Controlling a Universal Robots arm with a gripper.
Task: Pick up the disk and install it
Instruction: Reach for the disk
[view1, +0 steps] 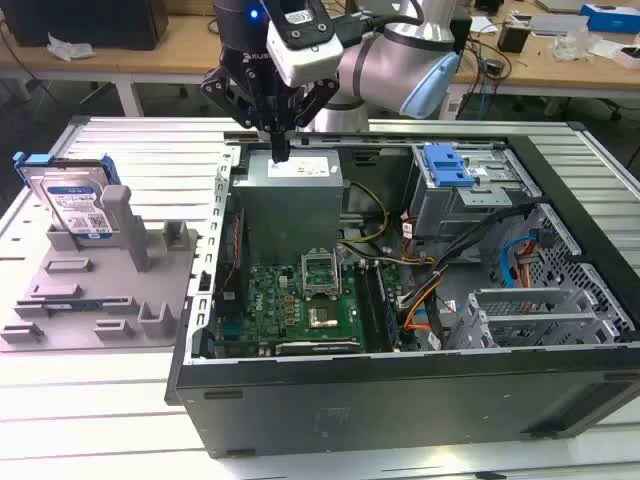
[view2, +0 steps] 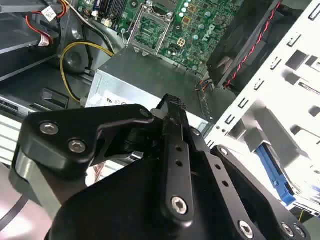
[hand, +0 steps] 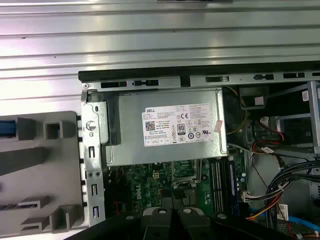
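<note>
Exterior view: the disk (view1: 78, 205), silver metal with a white-and-blue label and a blue plastic frame, is seen standing on edge in a grey moulded holder (view1: 110, 290) at nine o'clock, apart from the open tower case (view1: 400, 400). The black gripper (view1: 281, 150) is held at the case's twelve o'clock edge, just above the boxy grey power supply (view1: 290, 200); its jaws are pressed together, with nothing pinched. Second wrist view: matte black fingers (view2: 176, 135), studded with bolt heads, are seen over the supply's sheet metal, with the green motherboard (view2: 190, 25) beyond. First wrist view: the labelled supply is bordered by ribbed aluminium slats (hand: 150, 35).
</note>
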